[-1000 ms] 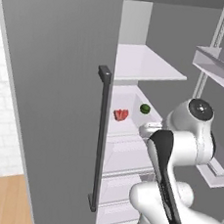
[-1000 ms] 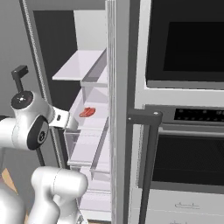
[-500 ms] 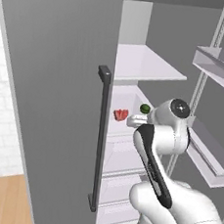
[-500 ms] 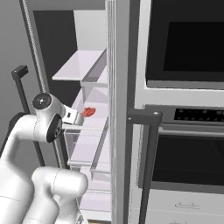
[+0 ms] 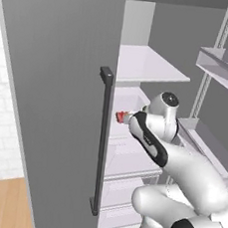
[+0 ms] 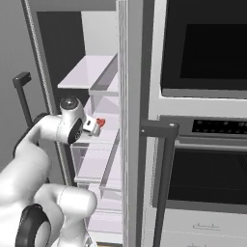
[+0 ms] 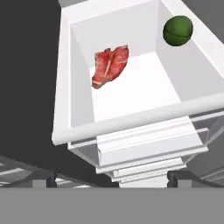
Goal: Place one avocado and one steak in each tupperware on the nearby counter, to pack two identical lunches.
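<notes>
The claw (image 7: 113,178) hung wide open and empty above the fridge drawer (image 7: 131,117). The steak (image 7: 110,66) lay ahead, slightly left of its line, long axis slanting toward the far right, with the avocado (image 7: 178,30) farther right.

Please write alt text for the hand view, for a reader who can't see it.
Looking down into an open white fridge drawer, a red steak lies flat near the back left and a round green avocado sits in the back right corner. The gripper hangs open above the drawer's front rim, holding nothing, its dark fingertips at the bottom of the picture.
</notes>
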